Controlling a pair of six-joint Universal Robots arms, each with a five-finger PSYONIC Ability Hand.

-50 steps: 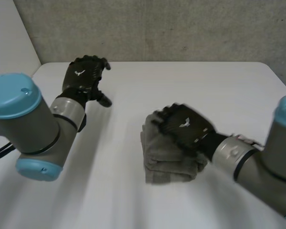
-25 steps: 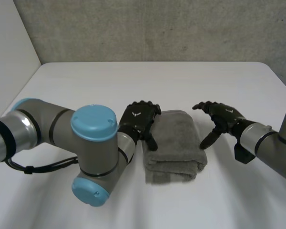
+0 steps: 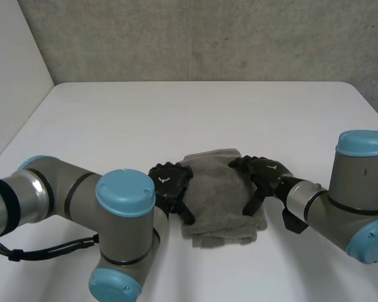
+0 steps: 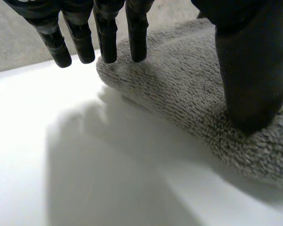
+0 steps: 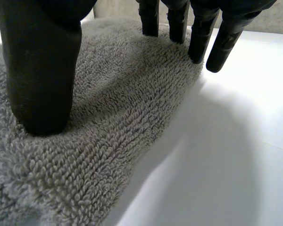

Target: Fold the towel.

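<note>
Both hands are closing in from the sides onto the folded grey towel (image 3: 217, 192) at the middle of the worktop (image 3: 176, 113), with the left hand (image 3: 170, 185) on its left edge and the right hand (image 3: 264, 175) on its right edge, each open with straight fingers and the thumb pressing the pile, probably squaring a nearly finished fold.

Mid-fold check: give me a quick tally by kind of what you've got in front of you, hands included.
Grey towel: 1
Black hands: 2, the left hand and the right hand, one at each side of the towel
White table: 1
Total: 4
</note>
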